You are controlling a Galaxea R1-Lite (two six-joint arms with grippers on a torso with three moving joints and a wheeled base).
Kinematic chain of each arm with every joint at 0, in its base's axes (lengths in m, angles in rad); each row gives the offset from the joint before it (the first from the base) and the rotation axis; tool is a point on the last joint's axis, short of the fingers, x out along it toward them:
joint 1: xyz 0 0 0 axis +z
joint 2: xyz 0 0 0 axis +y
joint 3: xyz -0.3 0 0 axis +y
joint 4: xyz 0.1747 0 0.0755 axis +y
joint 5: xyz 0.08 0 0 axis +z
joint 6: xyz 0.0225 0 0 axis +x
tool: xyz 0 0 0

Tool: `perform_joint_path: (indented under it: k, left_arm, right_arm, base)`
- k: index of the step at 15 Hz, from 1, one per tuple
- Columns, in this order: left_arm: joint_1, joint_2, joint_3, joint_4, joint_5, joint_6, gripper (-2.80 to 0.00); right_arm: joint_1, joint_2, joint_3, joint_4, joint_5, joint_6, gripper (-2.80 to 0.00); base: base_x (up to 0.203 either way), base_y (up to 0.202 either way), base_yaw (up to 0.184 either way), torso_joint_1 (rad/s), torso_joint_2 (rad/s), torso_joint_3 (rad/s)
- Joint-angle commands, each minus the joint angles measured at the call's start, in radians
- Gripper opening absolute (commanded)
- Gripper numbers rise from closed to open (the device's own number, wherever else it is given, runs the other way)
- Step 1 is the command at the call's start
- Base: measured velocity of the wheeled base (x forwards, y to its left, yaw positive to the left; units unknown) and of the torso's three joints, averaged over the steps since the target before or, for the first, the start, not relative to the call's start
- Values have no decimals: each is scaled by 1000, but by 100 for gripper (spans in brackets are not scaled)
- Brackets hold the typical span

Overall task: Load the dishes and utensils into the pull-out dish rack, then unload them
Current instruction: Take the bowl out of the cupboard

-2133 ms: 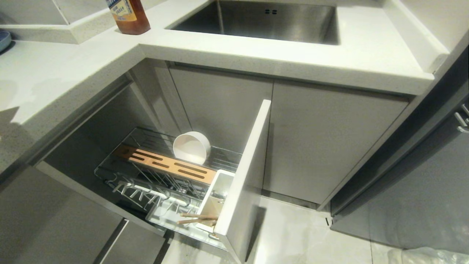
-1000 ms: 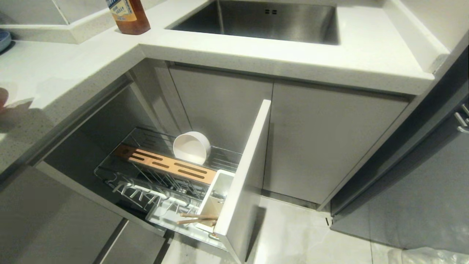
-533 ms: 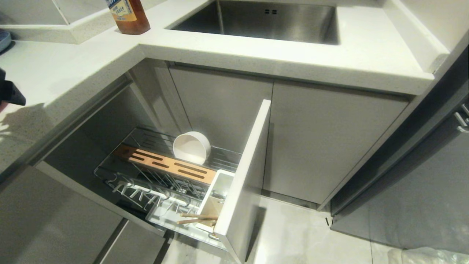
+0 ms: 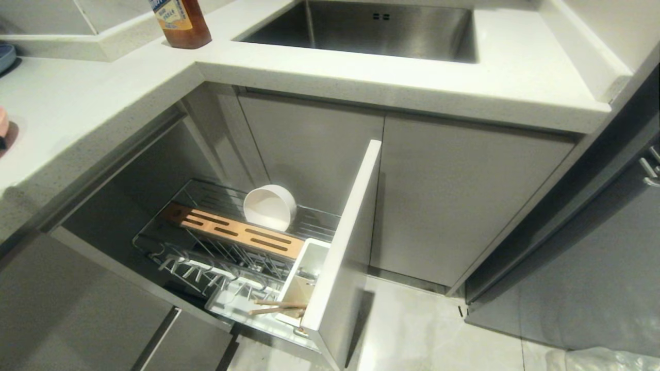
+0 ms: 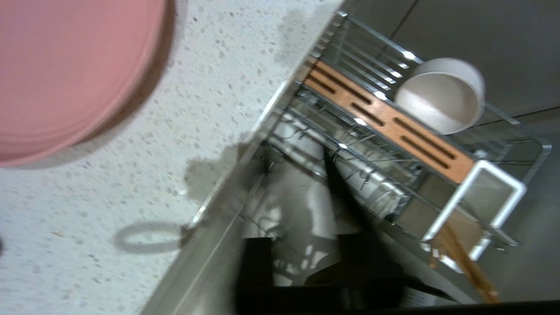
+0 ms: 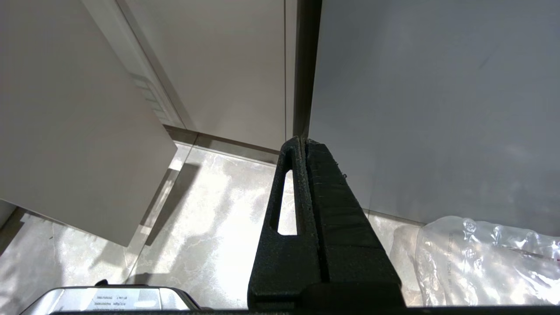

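Observation:
The pull-out dish rack [image 4: 216, 257] stands pulled out under the counter. The cream bowl [image 4: 269, 206] [image 5: 439, 94] leans on its side behind the wooden strip [image 4: 234, 232]. The chopsticks [image 4: 278, 307] [image 5: 463, 262] stick out of the white caddy [image 4: 304, 278], where a glint of silver may be the fork. The pink plate [image 5: 65, 65] lies flat on the counter, and only its rim [image 4: 2, 122] shows in the head view. My left gripper [image 5: 330, 164] hangs slightly open and empty over the counter's edge, apart from the plate. My right gripper [image 6: 302, 142] is parked shut above the floor.
An amber bottle [image 4: 180, 23] stands by the steel sink [image 4: 371, 26]. A blue dish's edge [image 4: 5, 54] shows at the far left. The rack's front panel [image 4: 343, 242] juts out beside the plain cabinet doors [image 4: 454, 201]. A clear plastic bag [image 4: 603, 358] lies on the floor.
Half a second ago my left gripper showed dark at the head view's left edge; it has left that view, and the pink plate's rim now rests there on the counter. The rack is unchanged.

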Motion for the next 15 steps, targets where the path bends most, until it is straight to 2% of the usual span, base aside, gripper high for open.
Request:
perform_joint_path:
  k: [1,3,6,9,10,12,15]
  left_arm:
    - [-17,-82,63,-39,-17,-27,-280]
    - [-48,-134,114,-100,-110,-67,-280]
    - [-167,-158,164,-110,-248,-165,-280]
    - [-175,-145,227,-117,-370,-303,-280]
    - [-174,-134,241,-129,-381,-349,-280]
    - [-174,-97,290,-202,-384,-486,-280]
    - [-182,-46,391,-307,-381,-547,-280]
  right_arm:
    - [0,0,0,0,0,0,-280]
    - [0,0,0,0,0,0,-280]
    - [0,0,0,0,0,0,-280]
    - [0,0,0,0,0,0,-280]
    - [0,0,0,0,0,0,-280]
    - [0,0,0,0,0,0,-280]
    - [0,0,0,0,0,0,-280]
  base:
    - [0,0,0,0,0,0]
    - [0,0,0,0,0,0]
    - [0,0,0,0,0,0]
    - [0,0,0,0,0,0]
    - [0,0,0,0,0,0]
    - [0,0,0,0,0,0]
    - [0,0,0,0,0,0]
